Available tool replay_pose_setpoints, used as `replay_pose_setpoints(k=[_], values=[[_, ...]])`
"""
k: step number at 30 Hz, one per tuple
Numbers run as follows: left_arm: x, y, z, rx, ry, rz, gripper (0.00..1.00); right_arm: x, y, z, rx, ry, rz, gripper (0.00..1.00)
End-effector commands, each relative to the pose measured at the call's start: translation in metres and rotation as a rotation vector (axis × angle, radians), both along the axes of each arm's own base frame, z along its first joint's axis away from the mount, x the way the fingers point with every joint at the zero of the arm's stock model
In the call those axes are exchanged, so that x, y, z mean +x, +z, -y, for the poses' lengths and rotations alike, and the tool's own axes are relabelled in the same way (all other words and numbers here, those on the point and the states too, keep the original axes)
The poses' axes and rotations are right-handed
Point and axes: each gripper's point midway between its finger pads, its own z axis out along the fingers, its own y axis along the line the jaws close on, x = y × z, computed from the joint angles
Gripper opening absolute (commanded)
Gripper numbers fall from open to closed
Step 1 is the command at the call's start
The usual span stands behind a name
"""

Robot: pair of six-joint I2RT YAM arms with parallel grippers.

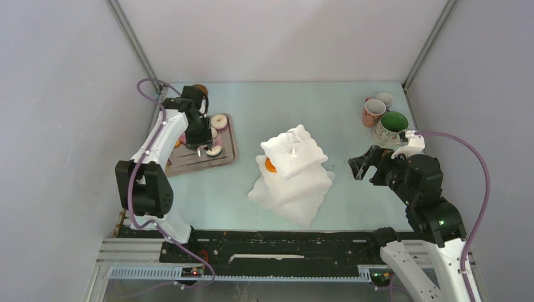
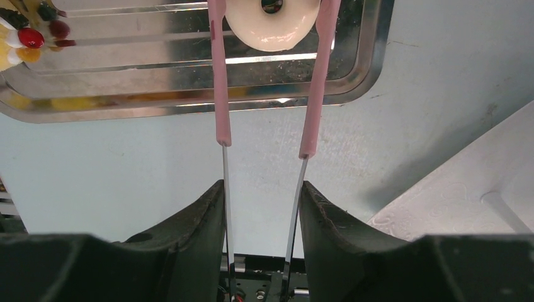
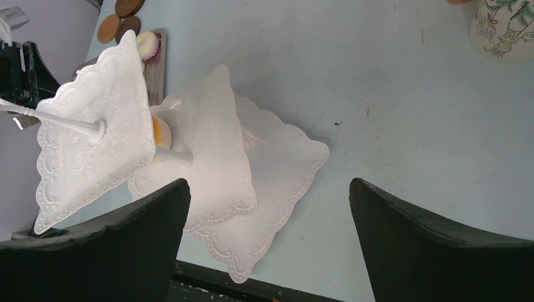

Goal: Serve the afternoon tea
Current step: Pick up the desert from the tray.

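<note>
Over the pale surface [image 1: 283, 107], your left arm [image 1: 157, 141] reaches above the tray [image 2: 157, 94], with the left gripper [image 2: 261, 192] clenched on tongs [image 2: 220, 94] that straddle a donut [image 2: 272, 25], while your right gripper [image 1: 364, 165] gapes wide beside the stand [image 1: 293, 167].

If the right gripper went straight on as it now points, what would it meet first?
Probably the white stand, its lower tiers; the open right gripper faces it across the table, though depth is unclear.

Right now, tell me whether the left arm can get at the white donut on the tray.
Probably yes. The left gripper holds the pink tongs, whose tips flank the donut over the tray, with nothing else between them.
</note>
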Motion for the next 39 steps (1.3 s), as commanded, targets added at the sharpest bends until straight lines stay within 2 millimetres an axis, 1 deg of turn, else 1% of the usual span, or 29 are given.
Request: replay_pose_setpoints(k=[1, 8, 12, 14, 18, 23, 27, 30, 33, 39], values=[[-0.004, 0.009, -0.005, 0.03, -0.021, 0.022, 0.47, 0.003, 0.008, 0.0, -0.003, 0.006, 0.039, 1.0], [-0.016, 0.007, -0.007, 0.037, -0.037, 0.004, 0.49, 0.003, 0.007, 0.001, -0.006, 0.002, 0.037, 1.0], [-0.016, 0.003, -0.004, 0.021, -0.039, -0.001, 0.5, 0.003, 0.006, -0.001, 0.002, 0.007, 0.037, 1.0], [-0.014, 0.004, -0.004, 0.019, -0.038, 0.004, 0.5, 0.003, 0.005, -0.001, 0.003, 0.009, 0.036, 1.0], [-0.015, 0.009, -0.005, 0.027, -0.035, 0.012, 0.48, 0.001, 0.006, 0.0, 0.0, 0.007, 0.039, 1.0], [-0.014, 0.024, -0.003, 0.014, -0.033, 0.048, 0.48, 0.001, 0.006, 0.0, 0.0, 0.006, 0.043, 1.0], [-0.013, 0.03, -0.004, 0.017, -0.029, 0.065, 0.48, 0.002, 0.007, -0.001, 0.003, 0.01, 0.042, 1.0], [-0.015, 0.03, -0.003, 0.013, -0.034, 0.059, 0.49, 0.002, 0.007, -0.001, 0.007, 0.012, 0.043, 1.0], [-0.016, 0.025, -0.002, 0.009, -0.039, 0.047, 0.49, 0.002, 0.006, -0.001, 0.004, 0.011, 0.038, 1.0], [-0.009, 0.024, 0.002, -0.015, -0.038, 0.063, 0.48, 0.001, 0.006, -0.002, 0.007, 0.014, 0.038, 1.0]])
